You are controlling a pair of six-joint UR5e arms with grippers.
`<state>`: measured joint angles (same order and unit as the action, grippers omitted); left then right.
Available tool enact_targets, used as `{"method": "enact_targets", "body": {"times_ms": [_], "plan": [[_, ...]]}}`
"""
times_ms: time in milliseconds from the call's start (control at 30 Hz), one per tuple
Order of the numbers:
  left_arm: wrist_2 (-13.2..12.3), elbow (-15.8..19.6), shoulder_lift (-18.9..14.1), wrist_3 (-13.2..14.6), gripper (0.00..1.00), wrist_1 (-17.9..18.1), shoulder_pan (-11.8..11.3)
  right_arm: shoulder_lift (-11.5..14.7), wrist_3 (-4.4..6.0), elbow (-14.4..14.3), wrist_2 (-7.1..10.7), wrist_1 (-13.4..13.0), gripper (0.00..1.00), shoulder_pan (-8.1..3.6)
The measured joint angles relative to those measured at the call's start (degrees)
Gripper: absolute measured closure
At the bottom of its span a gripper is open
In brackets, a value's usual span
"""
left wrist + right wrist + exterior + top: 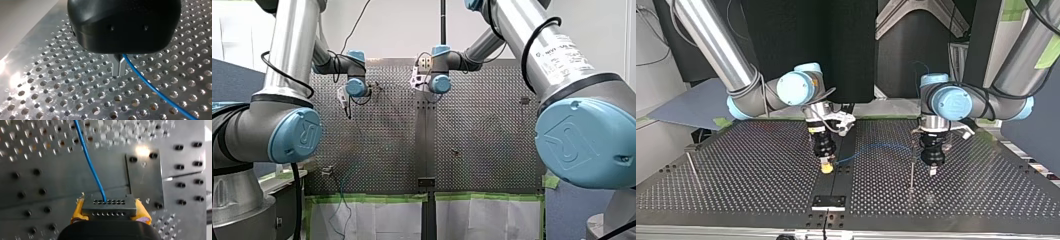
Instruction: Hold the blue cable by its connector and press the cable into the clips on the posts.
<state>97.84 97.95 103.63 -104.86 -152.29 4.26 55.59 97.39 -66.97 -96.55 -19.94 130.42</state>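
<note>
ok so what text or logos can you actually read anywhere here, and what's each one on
"UR", stylised logo: on my left arm's blue joint cap; fainter on my right arm's blue joint cap.
Printed label on my right arm's silver tube: several lines, too blurred to read.
Top and wrist views: no text shows.

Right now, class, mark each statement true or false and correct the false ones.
1. My right gripper clamps the connector between yellow pads. True.
2. The blue cable hangs free of my left gripper. False: its metal fingers are shut on the cable.
3. In the top view a thin post stands upright between the two grippers. True.
4. My right gripper hangs right beside that post. False: my left gripper does; my right is at the dark centre strip.
</note>
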Motion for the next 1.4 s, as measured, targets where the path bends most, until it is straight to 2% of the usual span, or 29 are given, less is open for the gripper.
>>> {"method": "enact_targets", "body": {"times_ms": [67,233,400,533,633,667,700,767,800,867,900,967,1067,1100,1133,1400], "plan": [[0.0,-0.5,0.2,-0.1,1.00,-0.8,0.0,-0.1,-0.53,0.0,-0.82,0.0,1.00,-0.31],[0.2,-1.1,0.3,-0.6,1.00,-2.1,-0.2,-0.2,-2.57,0.1,-3.15,0.1,1.00,-1.19],[0.6,-1.2,0.3,-0.7,1.00,-2.4,-0.3,-0.2,-4.68,0.1,-5.58,0.1,1.00,-1.43],[0.9,-1.2,0.3,-0.1,1.00,-2.3,-0.4,-0.2,-5.18,0.3,-7.04,0.2,1.00,-1.26],[0.9,-1.2,0.2,0.9,1.00,-2.3,-0.3,-0.2,-5.46,0.4,-7.08,0.2,1.00,-1.16],[0.9,-1.2,0.2,1.3,0.88,-2.3,-0.2,-0.2,-5.53,0.4,-7.04,0.2,1.00,-1.12],[0.9,-1.2,0.1,1.7,0.88,-2.2,-0.2,-0.2,-5.59,0.4,-6.99,0.2,1.00,-1.06],[0.9,-1.2,-0.2,2.8,0.43,-2.2,-0.1,-0.2,-5.65,0.4,-6.88,0.2,1.00,-0.97],[0.9,-1.2,-0.4,3.2,0.43,-2.1,-0.1,-0.2,-5.67,0.5,-6.83,0.3,1.00,-0.91],[1.0,-1.2,-1.0,4.1,0.25,-1.9,0.0,-0.2,-5.68,0.5,-6.77,0.3,1.00,-0.80],[1.1,-1.2,-1.4,4.3,0.25,-1.9,-0.1,-0.2,-5.69,0.5,-6.73,0.4,1.00,-0.73],[1.4,-1.2,-2.3,4.2,0.18,-1.8,-0.2,-0.2,-5.70,0.5,-6.69,0.4,1.00,-0.62],[2.2,-1.2,-3.6,3.3,0.18,-2.0,-0.1,-0.2,-5.70,0.5,-6.66,0.6,1.00,-0.42],[2.4,-1.2,-3.8,2.9,0.07,-2.3,-0.1,-0.2,-5.70,0.5,-6.65,0.6,1.00,-0.36],[2.6,-1.2,-4.0,2.5,0.00,-2.6,0.0,-0.2,-5.68,0.5,-6.64,0.7,1.00,-0.27],[5.9,-0.8,-4.3,-1.0,0.00,-6.1,1.0,-0.1,-5.67,0.5,-6.64,1.1,1.00,0.14]]}}
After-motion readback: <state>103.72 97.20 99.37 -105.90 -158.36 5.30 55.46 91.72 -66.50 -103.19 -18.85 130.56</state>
